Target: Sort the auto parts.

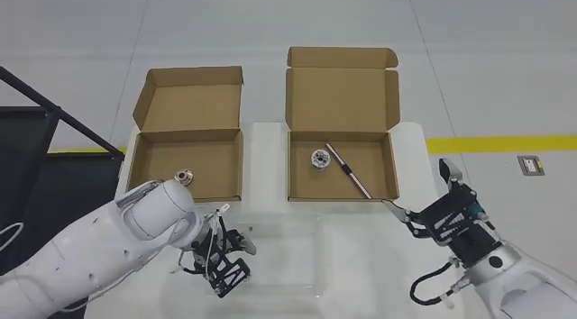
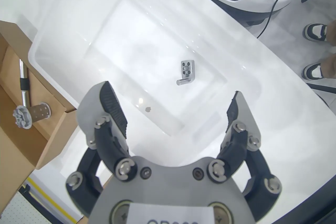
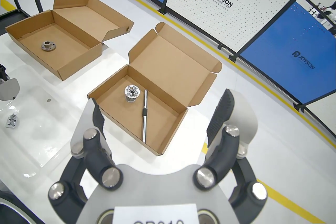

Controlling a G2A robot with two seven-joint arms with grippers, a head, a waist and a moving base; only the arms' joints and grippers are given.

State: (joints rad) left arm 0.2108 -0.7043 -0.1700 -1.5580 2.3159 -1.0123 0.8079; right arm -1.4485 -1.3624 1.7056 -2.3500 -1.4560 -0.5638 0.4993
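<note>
Top view: round grey flange [image 1: 183, 175] in ten-o'clock cardboard box [image 1: 215, 168]; silver spool [image 1: 320, 158], steel rod [image 1: 348, 170] in one-o'clock cardboard box [image 1: 305, 182]; silver bracket [image 2: 187, 72] remains in clear tray [image 2: 131, 33]; left pincer [image 2: 170, 93], right pincer [image 3: 160, 99] spread.

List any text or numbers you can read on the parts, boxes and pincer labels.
Bracket, flange, spool, rod: none.
Left box, right box: none.
Left pincer label: cut off, unreadable.
Right pincer label: cut off, unreadable.
</note>
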